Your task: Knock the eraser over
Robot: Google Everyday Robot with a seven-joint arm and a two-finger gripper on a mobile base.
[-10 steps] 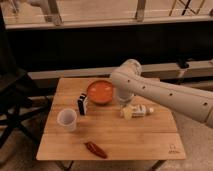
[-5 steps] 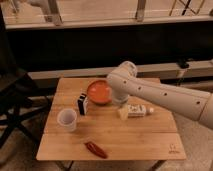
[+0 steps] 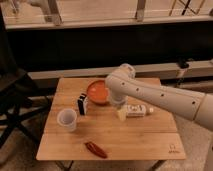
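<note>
One eraser [image 3: 82, 104] is seen upright at centre-left, beside the bowl [image 3: 96, 92]. The tool [image 3: 118, 102] is held well above the table at the bowl's right; its grip cannot be told.

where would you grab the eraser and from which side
Probably take the eraser by its upper half, pinching across its narrow sides and coming down from above. It stands upright and slim, with the cup near its front left and the bowl close on its right. The gripper sits to its right, by the bottle.
</note>
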